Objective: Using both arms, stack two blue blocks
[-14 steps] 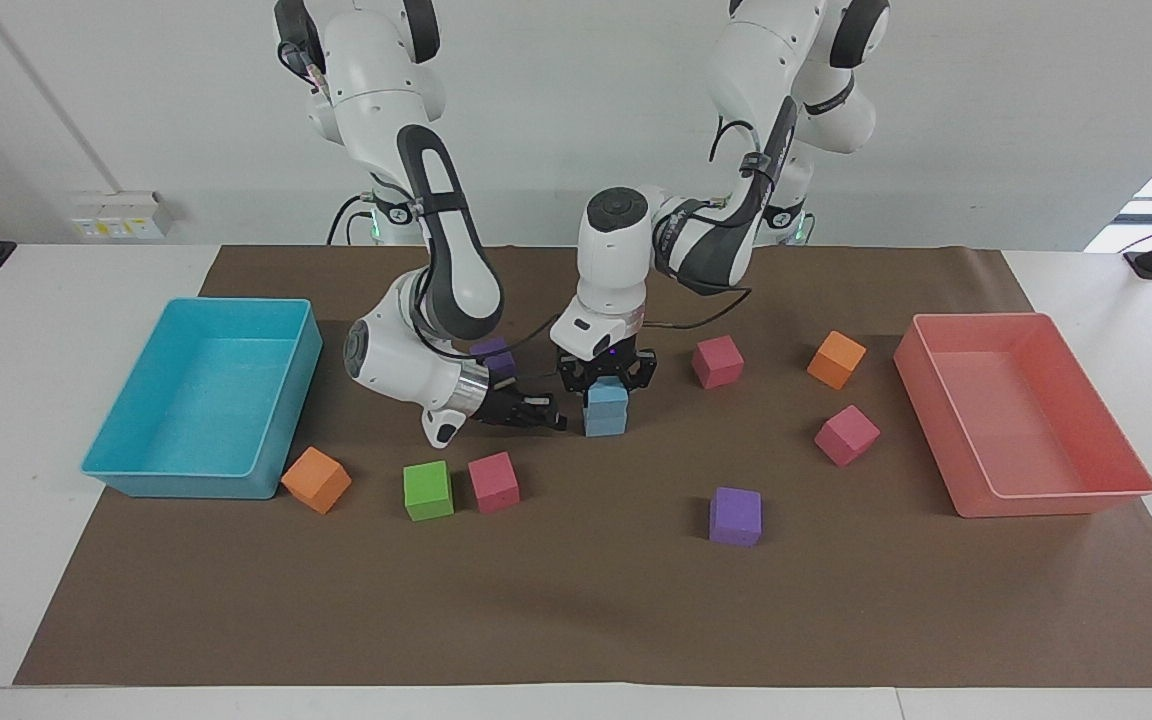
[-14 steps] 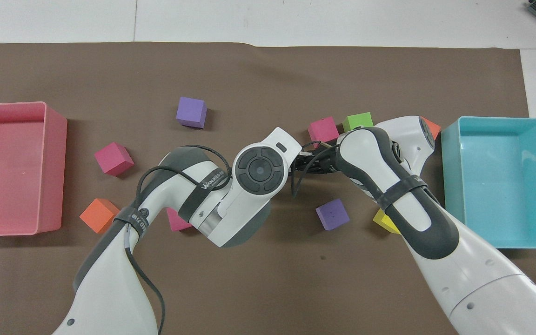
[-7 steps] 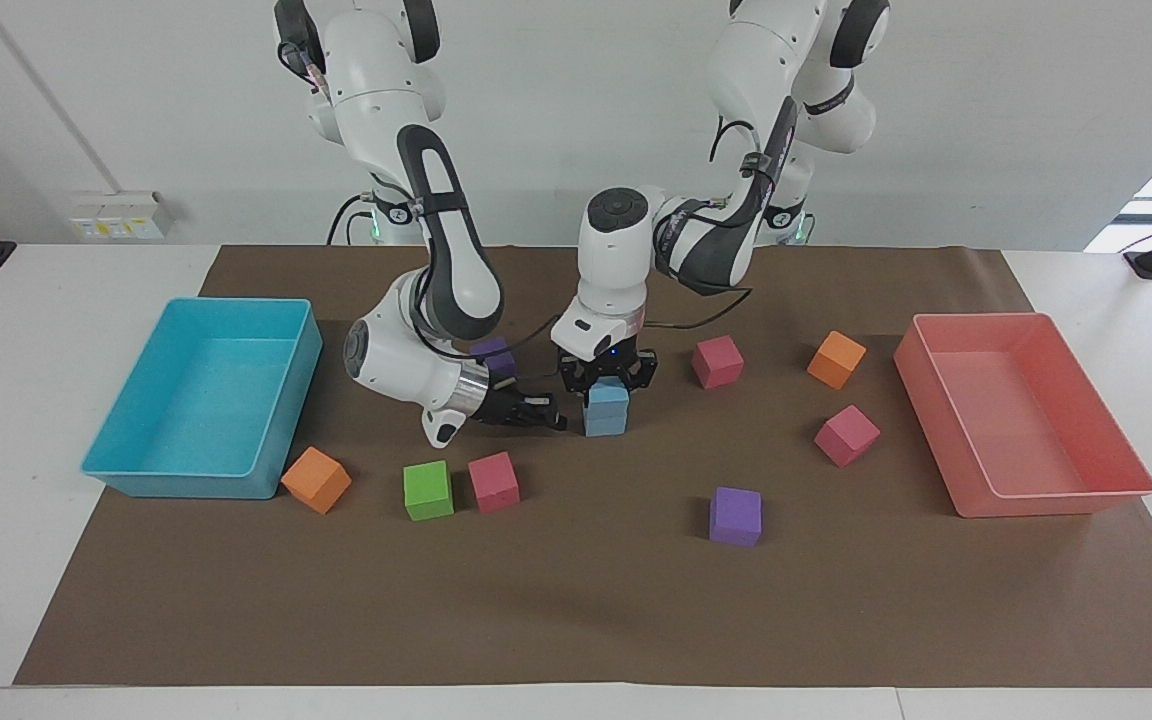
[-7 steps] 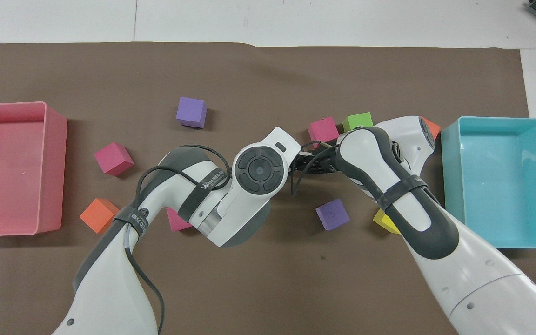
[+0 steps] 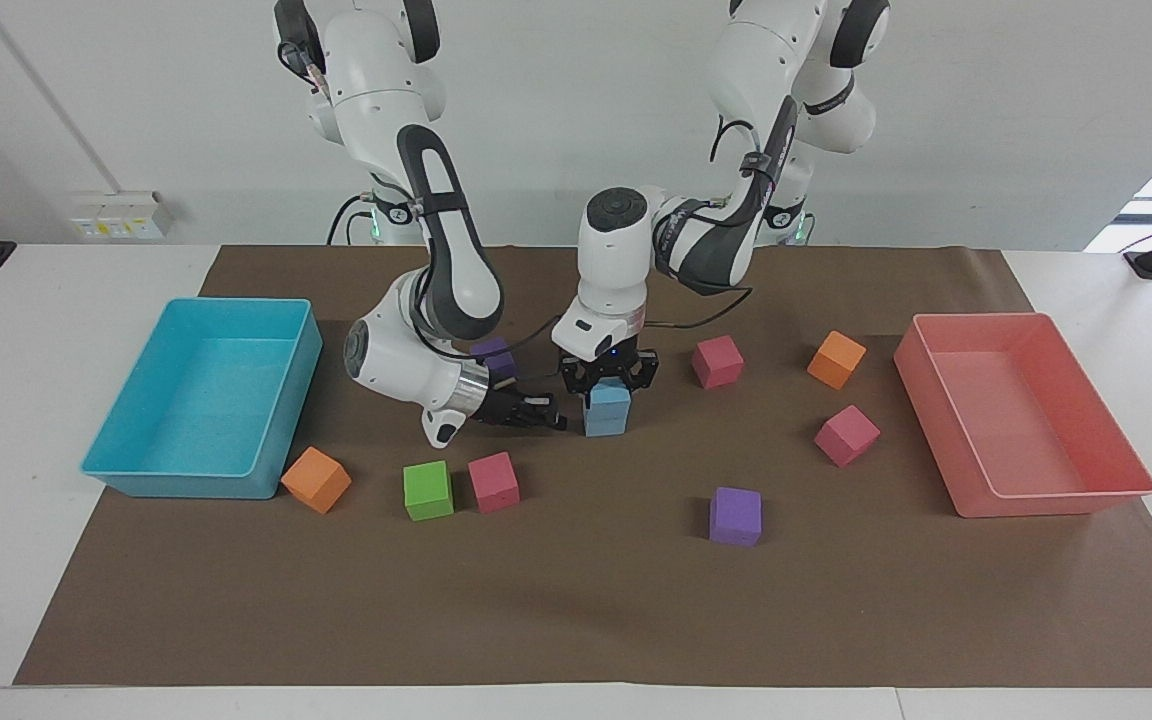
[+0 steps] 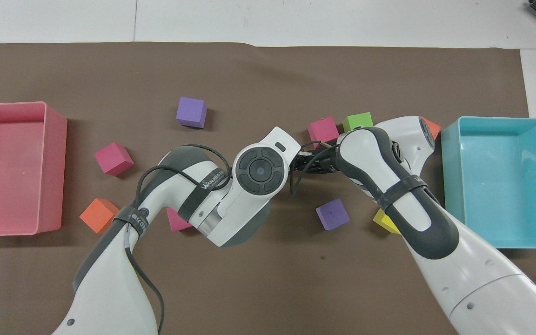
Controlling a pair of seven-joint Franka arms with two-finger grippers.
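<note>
Two sky-blue blocks stand stacked in the middle of the brown mat, the upper blue block [image 5: 608, 398] on the lower blue block [image 5: 604, 423]. My left gripper [image 5: 607, 384] points straight down and is shut on the upper block. My right gripper [image 5: 558, 417] slants down beside the stack, toward the right arm's end, shut and empty, with its tips just short of the lower block. In the overhead view the left arm's wrist [image 6: 261, 170] hides the stack and its own gripper. Only dark parts of the right gripper [image 6: 306, 164] show there.
A turquoise tray [image 5: 186, 482] stands at the right arm's end and a pink tray [image 5: 1046, 495] at the left arm's end. Loose cubes lie around: green [image 5: 428, 490], magenta [image 5: 493, 481], orange [image 5: 316, 479], purple [image 5: 735, 516], purple [image 5: 494, 357], magenta [image 5: 717, 361], magenta, orange, yellow [image 6: 384, 222].
The right arm's elbow and gripper have stayed still beside the stack. The left gripper and both blue blocks have stayed in place.
</note>
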